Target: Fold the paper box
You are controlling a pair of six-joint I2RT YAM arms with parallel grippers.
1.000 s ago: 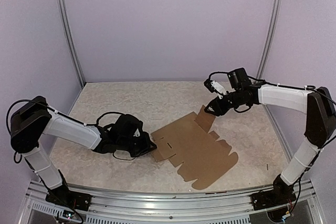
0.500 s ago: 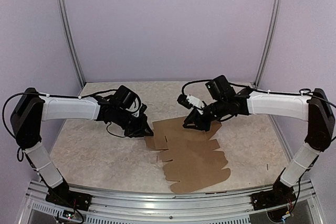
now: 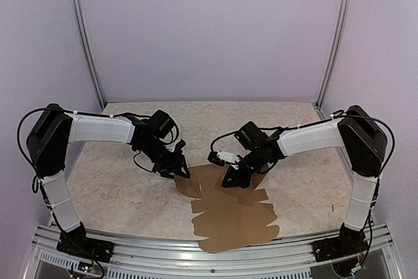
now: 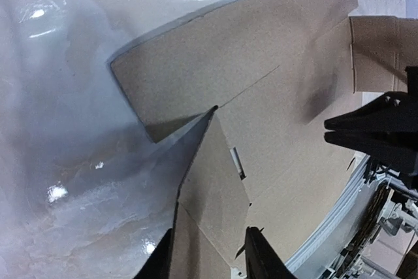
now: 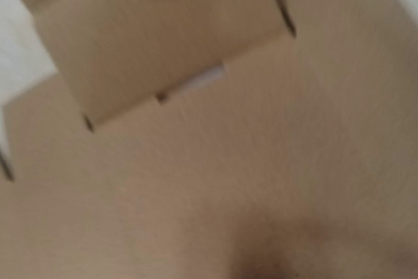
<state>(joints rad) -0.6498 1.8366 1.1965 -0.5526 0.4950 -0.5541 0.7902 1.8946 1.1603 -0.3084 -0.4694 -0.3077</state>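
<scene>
1. Lying mostly flat near the table's [image 3: 117, 181] front, the paper box [image 3: 232, 217] seems light and bendy.
2. Left fingers [image 4: 261, 259], slightly parted, straddle a raised flap [image 4: 212, 181]; right fingers [image 4: 375, 117] are closed together over the box.
3. Flap edges near creases likely grip best.

Paper box [image 3: 228, 208]: plain brown cardboard, matt, smooth-faced, with scored creases and raw cut edges
Table [image 3: 111, 187]: mottled beige, stone-look top, smooth; glossy, with bright glints in the left wrist view
Walls [image 3: 209, 31]: lilac panels, matt and even
Corner posts [image 3: 81, 37]: bare silvery metal, satin finish
Near rail [image 3: 196, 256]: silvery metal, ribbed along its length
Arm shells [image 3: 98, 129]: smooth white plastic with a slight sheen; joints black
Left gripper [image 3: 177, 172], right gripper [image 3: 232, 180]: black plastic, matt
</scene>
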